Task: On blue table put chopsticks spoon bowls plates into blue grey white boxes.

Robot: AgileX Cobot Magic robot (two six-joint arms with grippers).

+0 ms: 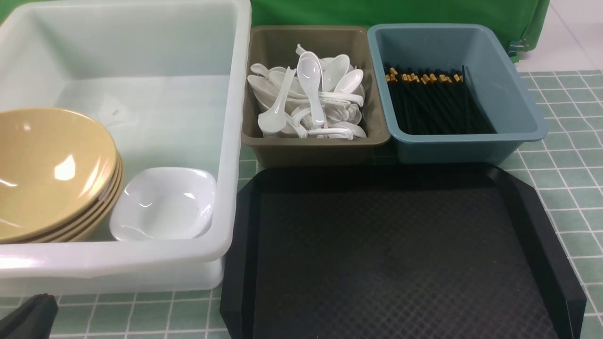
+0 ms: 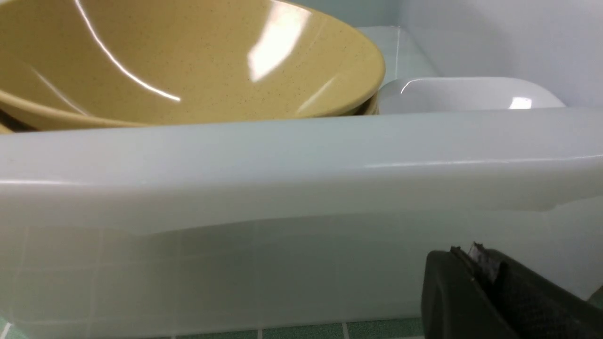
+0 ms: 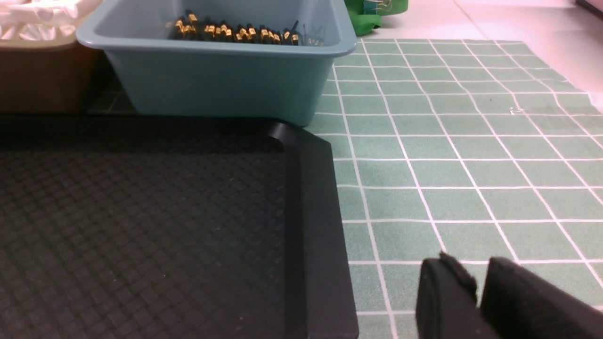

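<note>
The large white box [image 1: 118,256] at the left holds a stack of tan bowls [image 1: 47,169] and a white plate [image 1: 165,202] beside them. Several white spoons [image 1: 308,94] are piled in the olive-grey box [image 1: 315,143]. The blue box [image 1: 452,146] holds several black chopsticks [image 1: 433,103] with gold bands. My left gripper [image 2: 471,256] is shut and empty, low on the near side of the white box's wall [image 2: 282,160]. My right gripper [image 3: 476,268] hovers over the blue table [image 3: 447,155], slightly open with nothing between its fingers. It does not show in the front view.
A flat black textured tray [image 1: 400,249] lies in front of the grey and blue boxes with nothing on it. Tiled table [image 1: 565,165] stretches to the right of the tray. A green cloth [image 1: 400,12] hangs behind the boxes.
</note>
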